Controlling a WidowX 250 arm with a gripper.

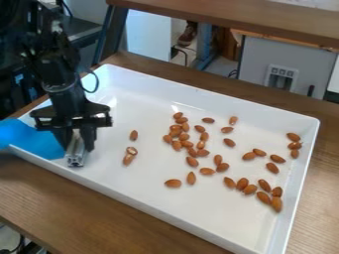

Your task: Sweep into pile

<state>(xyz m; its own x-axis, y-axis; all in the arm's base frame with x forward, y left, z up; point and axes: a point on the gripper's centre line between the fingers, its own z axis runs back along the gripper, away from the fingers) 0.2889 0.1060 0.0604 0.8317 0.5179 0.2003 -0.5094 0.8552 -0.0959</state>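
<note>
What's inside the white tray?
Almonds lie across its middle and right side. At left, the end effector holds a metal bar, with a blue sheet beside it over a corner of the tray; whatever that sheet covers can't be seen.

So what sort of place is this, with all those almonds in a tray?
Probably a robotics lab or workshop: a black robot arm hangs over a white tray of almonds on a wooden table, with a plain grey panel behind. That's a guess, though.

A wooden table spans the near side and reaches right. Another wooden tabletop crosses the far side, a grey panel below its right part.
</note>
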